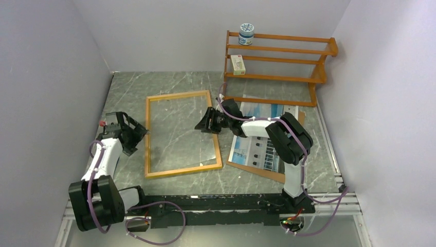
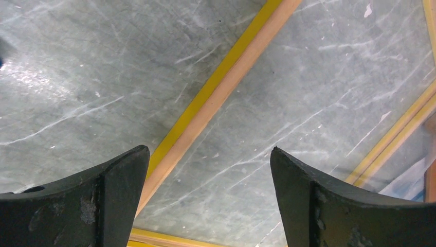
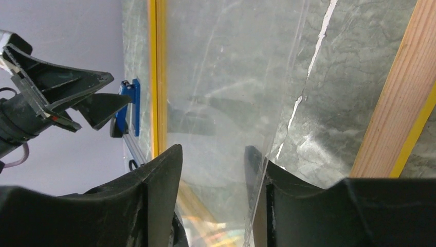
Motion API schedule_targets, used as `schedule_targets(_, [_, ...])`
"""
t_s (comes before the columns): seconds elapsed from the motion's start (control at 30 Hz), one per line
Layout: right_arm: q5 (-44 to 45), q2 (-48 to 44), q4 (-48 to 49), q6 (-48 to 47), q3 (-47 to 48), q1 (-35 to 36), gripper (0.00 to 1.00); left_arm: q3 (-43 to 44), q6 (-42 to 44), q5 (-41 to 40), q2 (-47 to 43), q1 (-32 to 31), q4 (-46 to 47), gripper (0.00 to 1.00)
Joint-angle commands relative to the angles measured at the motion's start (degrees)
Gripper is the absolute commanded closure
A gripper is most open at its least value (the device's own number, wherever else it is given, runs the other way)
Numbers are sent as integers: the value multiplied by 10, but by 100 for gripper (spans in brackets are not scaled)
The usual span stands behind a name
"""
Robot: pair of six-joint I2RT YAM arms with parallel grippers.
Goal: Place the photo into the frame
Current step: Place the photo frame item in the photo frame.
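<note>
The frame (image 1: 152, 135) lies flat at the table's middle, its rails yellow and light wood. A clear sheet (image 1: 180, 131) lies inside it. The photo (image 1: 259, 144), a white building under blue sky, lies face up to the frame's right on a brown backing board (image 1: 268, 173), partly under the right arm. My right gripper (image 1: 208, 122) is open at the frame's right rail. In the right wrist view (image 3: 215, 149) the sheet's edge (image 3: 303, 87) runs between the jaws, close to the right finger. My left gripper (image 1: 134, 135) is open and empty above the left rail (image 2: 221, 87).
An orange-brown shelf rack (image 1: 277, 62) stands at the back right, with a jar (image 1: 247, 34) on top and a small box (image 1: 237, 64) on a lower shelf. Grey walls close in the table on the left, back and right.
</note>
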Motion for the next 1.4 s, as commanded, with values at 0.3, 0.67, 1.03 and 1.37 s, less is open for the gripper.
schedule_targets(0.3, [61, -37, -81, -70, 36, 7, 29, 37, -6, -62, -59, -1, -67, 6])
schedule_targets(0.67, [123, -66, -172, -103, 50, 7, 25, 110, 33, -50, -73, -1, -127, 6])
schedule_targets(1.03, [129, -63, -196, -121, 63, 7, 30, 65, 27, -25, -63, -1, -107, 6])
schedule_targets(1.37, [152, -52, -274, -135, 81, 7, 44, 2, 20, 16, -60, -1, -83, 6])
